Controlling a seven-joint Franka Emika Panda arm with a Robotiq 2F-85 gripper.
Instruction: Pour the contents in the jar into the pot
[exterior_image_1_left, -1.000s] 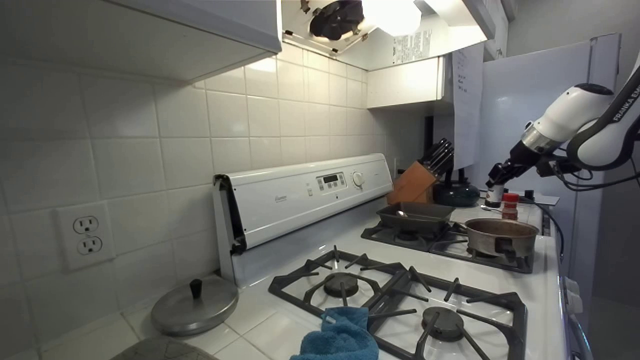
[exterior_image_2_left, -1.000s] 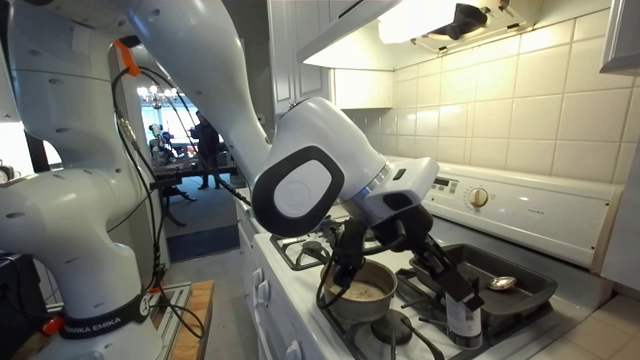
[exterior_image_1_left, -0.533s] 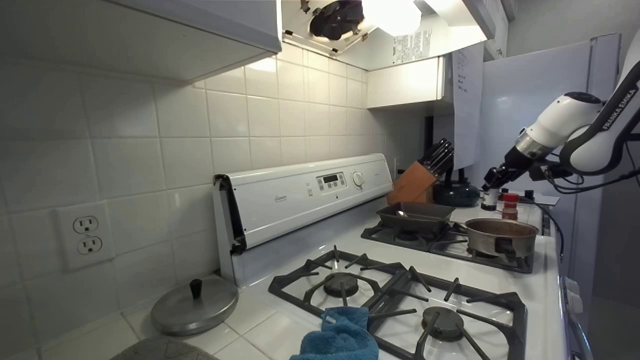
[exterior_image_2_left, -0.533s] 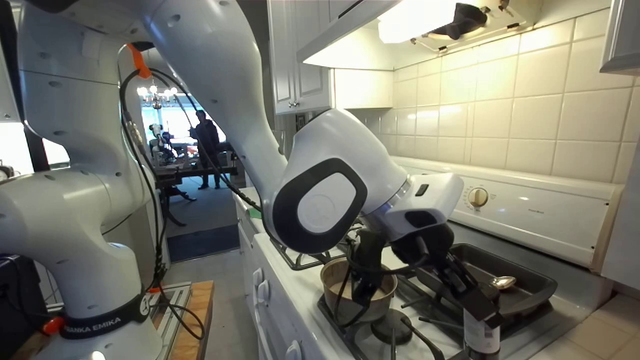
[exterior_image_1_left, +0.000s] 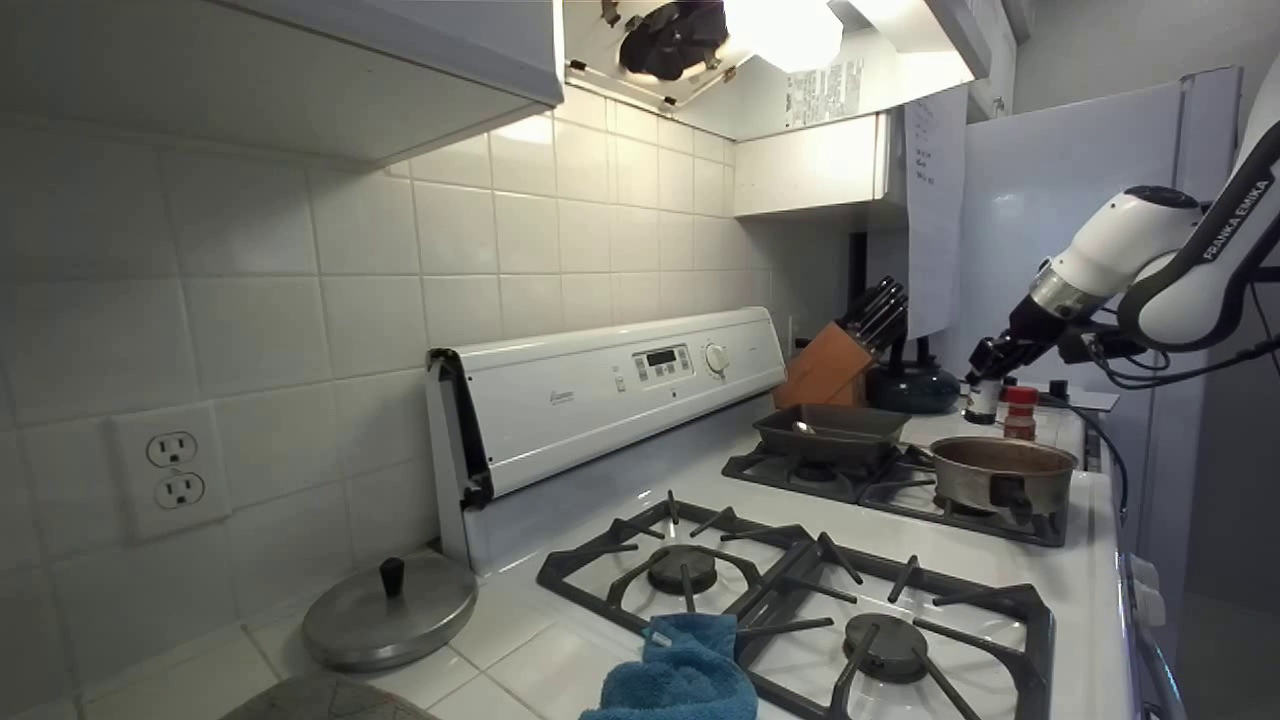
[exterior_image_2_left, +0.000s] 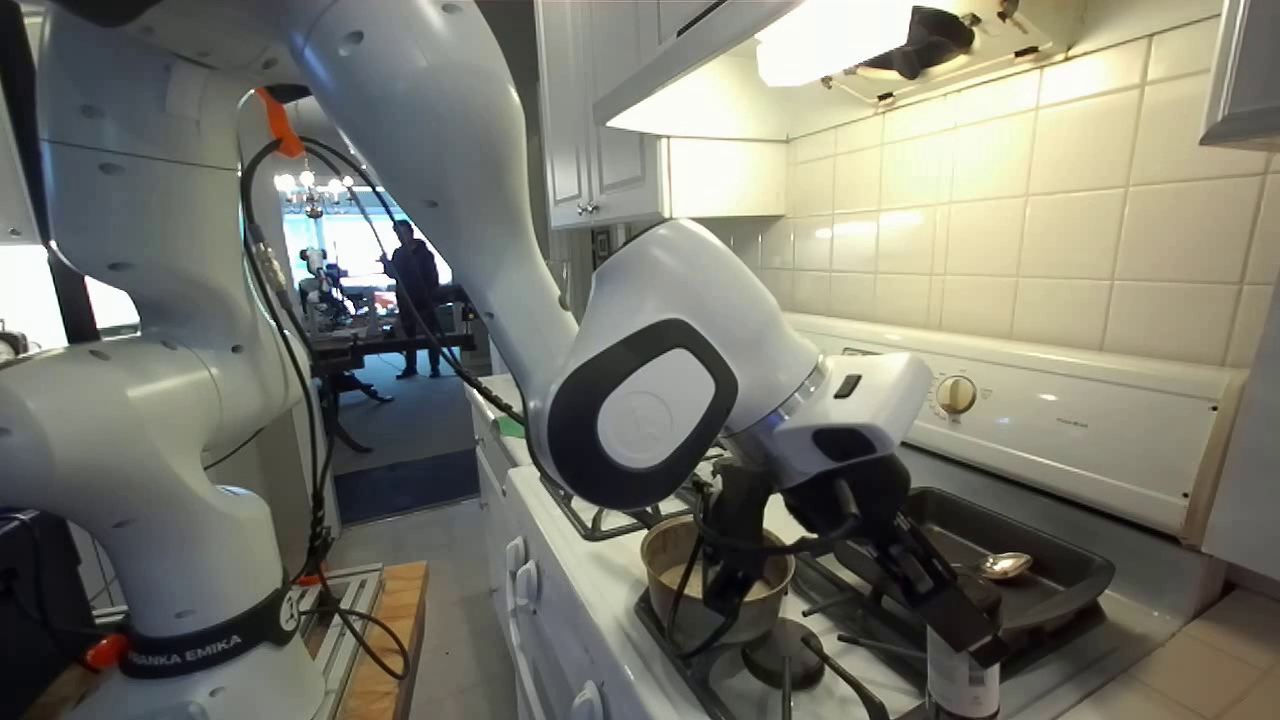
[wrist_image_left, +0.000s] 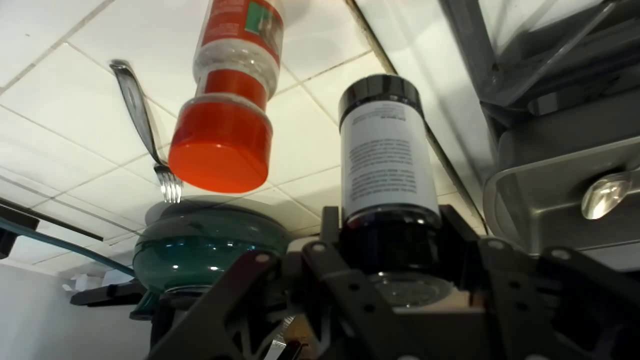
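The jar has a white printed label and dark ends, with a clear round glass face towards the wrist camera. My gripper has a finger on each side of it and is shut on it. In both exterior views, the gripper points down with the jar below its fingertips. The jar is near upright, low behind the stove; I cannot tell whether it touches the counter. The metal pot sits on a burner; it also shows in an exterior view, partly behind the wrist hardware.
A red-capped spice bottle stands close beside the jar. A fork lies on the tiled counter, near a dark green kettle. A baking pan with a spoon is on the stove. A knife block stands behind.
Over the last second my arm has carried the jar away from the pot side and lower. In the last half second it has moved only slightly, a little further down.
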